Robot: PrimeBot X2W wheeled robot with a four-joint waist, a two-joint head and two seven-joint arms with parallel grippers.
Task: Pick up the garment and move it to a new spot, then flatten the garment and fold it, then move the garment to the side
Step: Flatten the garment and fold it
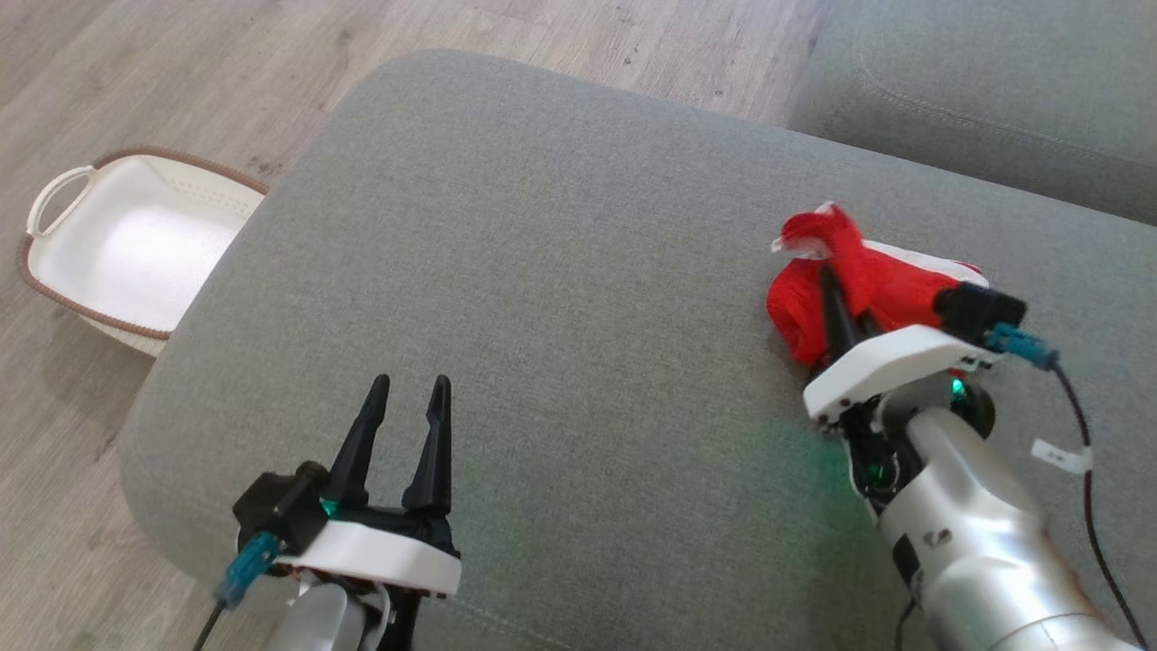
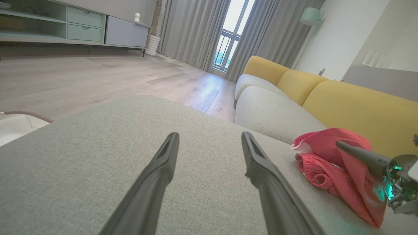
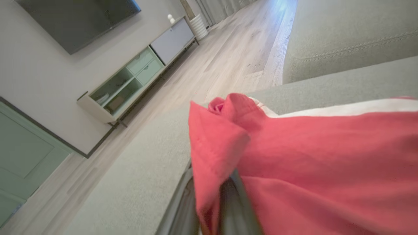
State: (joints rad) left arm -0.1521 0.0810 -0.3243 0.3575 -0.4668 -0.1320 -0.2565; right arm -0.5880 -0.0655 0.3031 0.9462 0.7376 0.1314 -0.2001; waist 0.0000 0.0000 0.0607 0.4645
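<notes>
**A:** Right gripper (image 1: 830,282): how far open, and on what?

**B:** Clenched, jaws nearly together, on the red garment (image 1: 872,276). Dark fingers sunk into the bunched cloth. Same grip from the right wrist view: a red fold (image 3: 215,153) pinched between the gripper's own fingers (image 3: 228,209) at the bottom edge, with a white band along the cloth's upper border.

**A:** Position of the garment?

**B:** On the right part of the grey cushion (image 1: 542,271), near the gap to a second grey seat. Crumpled, with its lower folds (image 2: 321,176) lying on the fabric in the left wrist view.

**A:** Left gripper (image 1: 411,387)?

**B:** Released, fingers spread wide and holding nothing. Poised over the near left part of the cushion, well apart from the garment. Confirmed by the left wrist view (image 2: 210,136), with bare grey fabric between the two fingers.

**A:** Containers?

**B:** One white basket (image 1: 194,185) with a brown rim and a loop handle, on the wooden floor (image 1: 181,54) just beside the cushion's left edge and partly hidden by it. Pale inner floor in view.

**A:** Differences between views?

**B:** Left wrist view: yellow backrest (image 2: 343,104), grey curtains (image 2: 192,32), a corner of the basket (image 2: 16,125). Right wrist view: dark screen (image 3: 75,19) on the wall above a sideboard (image 3: 140,75). Head view: both grippers together.
</notes>
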